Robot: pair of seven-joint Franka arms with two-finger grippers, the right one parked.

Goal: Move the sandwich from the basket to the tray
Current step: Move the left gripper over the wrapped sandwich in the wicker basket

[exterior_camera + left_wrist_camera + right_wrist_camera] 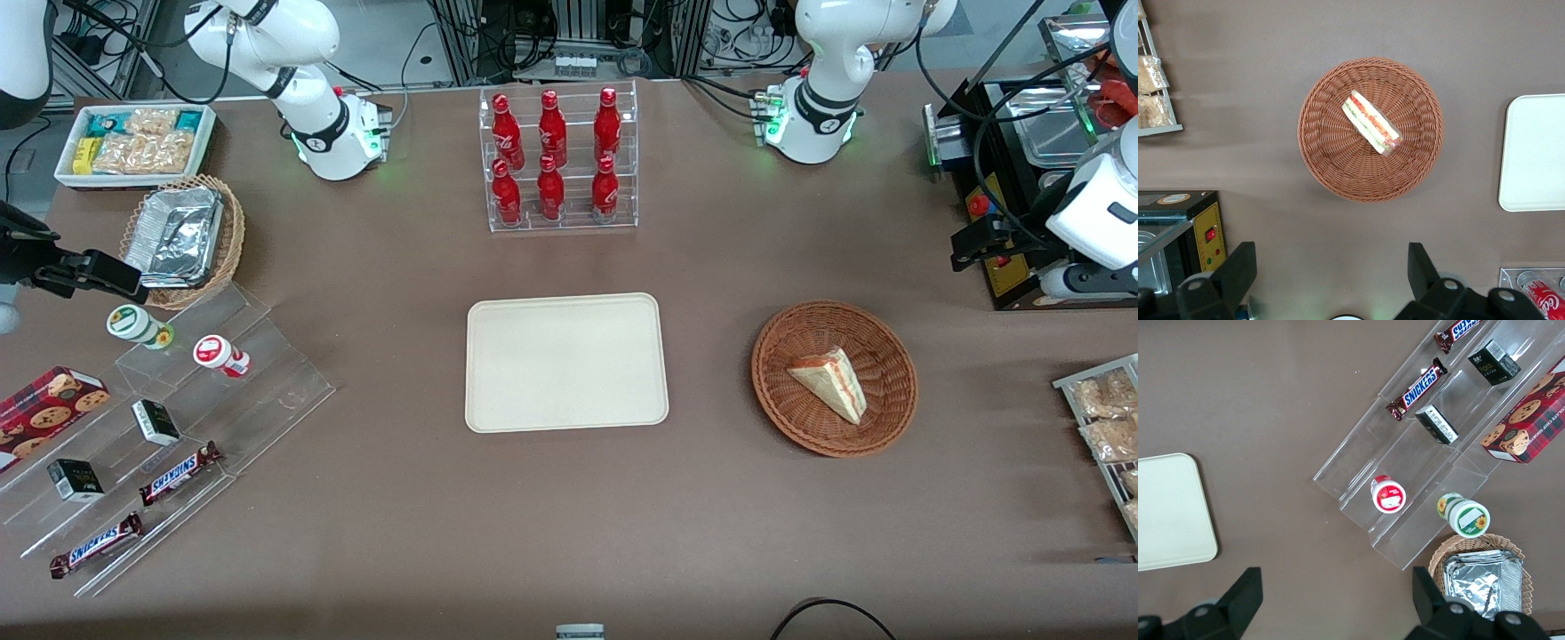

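Note:
The sandwich (831, 384) (1371, 124), a clear-wrapped wedge with red, orange and green filling along its cut edge, lies in the round reddish-brown basket (782, 391) (1331, 167). The cream tray (566, 362) (1538, 153) lies flat at the middle of the table, beside the basket, and holds nothing. My left gripper (965, 247) (1331, 270) hovers high above the table at the working arm's end, farther from the front camera than the basket. It is open wide, with only bare table showing between its fingers (1238, 270).
A clear rack of red bottles (560, 160) stands farther back than the tray. A black appliance (1022, 178) and a rack of bagged snacks (1107, 427) flank the basket at the working arm's end. Stepped acrylic shelves (178, 418), a tan basket (182, 236) and a white bin (133, 142) sit toward the parked arm's end.

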